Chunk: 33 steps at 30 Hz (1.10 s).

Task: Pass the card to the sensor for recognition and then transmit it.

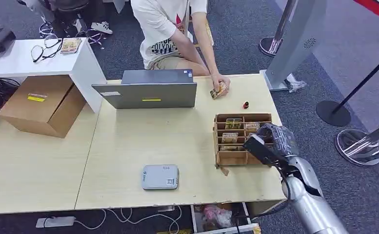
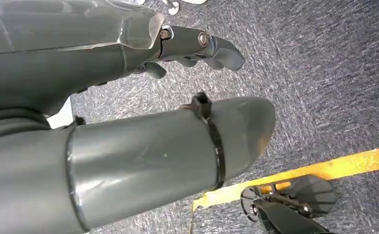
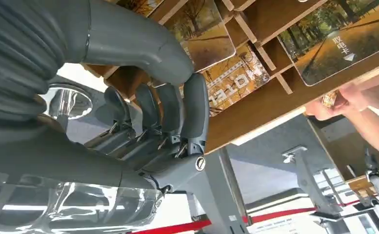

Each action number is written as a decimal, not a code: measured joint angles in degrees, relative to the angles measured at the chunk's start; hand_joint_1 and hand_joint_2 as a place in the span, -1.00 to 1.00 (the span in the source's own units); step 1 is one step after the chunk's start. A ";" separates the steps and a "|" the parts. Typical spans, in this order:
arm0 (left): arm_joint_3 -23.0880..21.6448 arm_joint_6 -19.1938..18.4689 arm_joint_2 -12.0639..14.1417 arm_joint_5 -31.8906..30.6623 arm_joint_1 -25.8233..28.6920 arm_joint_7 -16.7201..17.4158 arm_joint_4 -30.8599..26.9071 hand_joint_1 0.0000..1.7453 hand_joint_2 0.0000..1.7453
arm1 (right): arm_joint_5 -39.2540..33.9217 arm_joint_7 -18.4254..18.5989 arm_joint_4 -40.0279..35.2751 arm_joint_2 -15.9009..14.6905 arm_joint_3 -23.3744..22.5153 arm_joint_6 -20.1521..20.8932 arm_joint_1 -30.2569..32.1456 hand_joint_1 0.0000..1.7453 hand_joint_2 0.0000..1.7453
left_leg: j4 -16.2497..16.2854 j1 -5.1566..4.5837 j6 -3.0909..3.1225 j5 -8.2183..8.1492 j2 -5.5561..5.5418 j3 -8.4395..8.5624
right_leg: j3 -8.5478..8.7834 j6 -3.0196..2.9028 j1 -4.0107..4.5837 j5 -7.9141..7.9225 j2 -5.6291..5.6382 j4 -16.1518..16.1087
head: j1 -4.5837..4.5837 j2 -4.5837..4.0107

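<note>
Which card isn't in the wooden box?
The card in the person's hand, at the table's far edge beside the laptop. The other cards sit in the wooden box by the robot's right hand.

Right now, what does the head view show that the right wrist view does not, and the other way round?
Head view alone: the laptop, the grey sensor box, a cardboard box and glasses. Right wrist view alone: the print on the cards and the fingers near the wooden edge. Both: the right hand, the card rack and the person's hand holding a card.
</note>
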 joint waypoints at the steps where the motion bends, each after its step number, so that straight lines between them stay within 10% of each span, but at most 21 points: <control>1: 0.00 0.02 0.00 0.02 0.00 0.00 0.00 -1.00 -1.00 | 0.00 0.02 0.00 0.00 0.00 0.15 -0.10 0.68 1.00 | 0.00 0.00 0.00 0.00 0.00 0.00 | 0.00 0.00 0.00 0.00 0.00 0.00 | 0.00 0.00; 33: -0.53 -0.68 0.04 -1.18 -0.04 -0.46 0.00 -1.00 -1.00 | -1.29 0.33 -2.19 -0.15 0.37 2.16 -2.27 0.66 1.00 | 0.00 0.00 0.00 0.01 0.00 -0.01 | 0.01 0.00 0.00 0.00 -0.01 0.01 | 0.00 0.00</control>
